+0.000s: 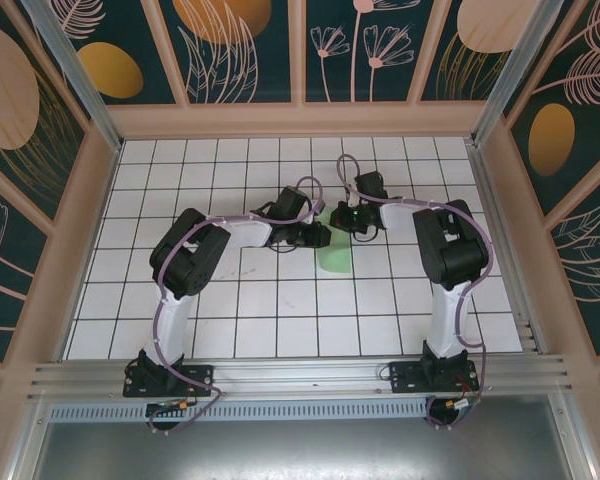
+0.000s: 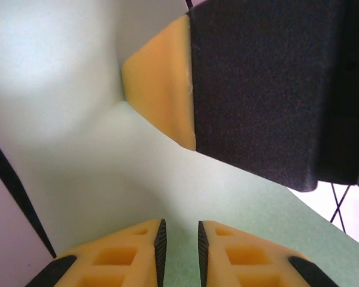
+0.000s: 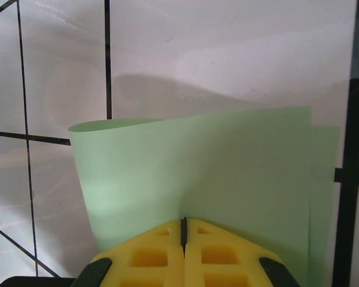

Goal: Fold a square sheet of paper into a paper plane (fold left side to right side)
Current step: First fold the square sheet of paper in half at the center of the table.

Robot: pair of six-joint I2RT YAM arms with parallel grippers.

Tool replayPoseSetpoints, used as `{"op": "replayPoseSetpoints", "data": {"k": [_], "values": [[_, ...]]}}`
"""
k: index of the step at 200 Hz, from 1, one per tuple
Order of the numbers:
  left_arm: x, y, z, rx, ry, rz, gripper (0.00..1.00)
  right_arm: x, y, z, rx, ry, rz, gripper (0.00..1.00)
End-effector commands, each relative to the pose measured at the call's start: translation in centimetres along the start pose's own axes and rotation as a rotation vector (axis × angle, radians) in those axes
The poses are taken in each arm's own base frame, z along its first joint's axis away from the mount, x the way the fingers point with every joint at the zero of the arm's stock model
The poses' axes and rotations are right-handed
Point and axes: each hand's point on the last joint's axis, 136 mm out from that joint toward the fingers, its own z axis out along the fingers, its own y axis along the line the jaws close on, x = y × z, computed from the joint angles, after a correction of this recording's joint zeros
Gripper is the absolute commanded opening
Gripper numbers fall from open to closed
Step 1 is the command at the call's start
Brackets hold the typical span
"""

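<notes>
Sheet already folded over: right tool (image 3: 183, 226), clamped shut, holds the square sheet of paper (image 3: 197, 173) curled upright mid-frame; left tool (image 2: 179, 232), slightly parted, grips nothing; creasing remains.

The top camera sits high above and behind the arm bases. It looks steeply down on the whole bench (image 1: 230, 320), with the bases along the lower edge of its frame. The right wrist camera looks out over the right tool (image 3: 183, 222) at bottom centre, low along the bench and very close to the square sheet of paper (image 3: 197, 167). The left wrist camera peers past the left tool (image 2: 179, 226), closer still, with the right tool in its upper right. All three views share the sheet.
</notes>
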Motion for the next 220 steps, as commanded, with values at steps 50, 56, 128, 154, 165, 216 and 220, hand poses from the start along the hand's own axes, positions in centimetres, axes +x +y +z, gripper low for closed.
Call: {"op": "replayPoseSetpoints", "data": {"k": [50, 56, 128, 154, 165, 216, 220], "values": [[7.5, 3.1, -1.1, -0.105, 0.184, -0.002, 0.23, 2.3, -3.5, 1.3, 0.125, 0.075, 0.06, 0.02], [8.1, 3.2, -1.2, -0.104, 0.194, 0.0, 0.23, 2.3, -3.5, 1.3, 0.126, 0.075, 0.061, 0.02], [11.9, 2.0, -3.7, -0.069, 0.213, 0.003, 0.22, 2.3, -3.7, 1.1, 0.13, 0.076, 0.059, 0.02], [9.1, 1.1, -5.1, -0.087, 0.14, -0.004, 0.22, 2.3, -3.6, 1.1, 0.128, 0.077, 0.055, 0.02], [6.9, 0.4, -6.1, -0.075, 0.082, -0.004, 0.22, 2.3, -3.6, 1.1, 0.128, 0.077, 0.054, 0.02], [1.7, -1.2, -5.9, -0.024, 0.012, 0.045, 0.21, 2.3, -3.3, 1.0, 0.122, 0.079, 0.051, 0.02], [1.5, -1.2, -5.6, -0.02, 0.014, 0.049, 0.21, 2.3, -3.4, 1.0, 0.122, 0.078, 0.051, 0.02]]}}
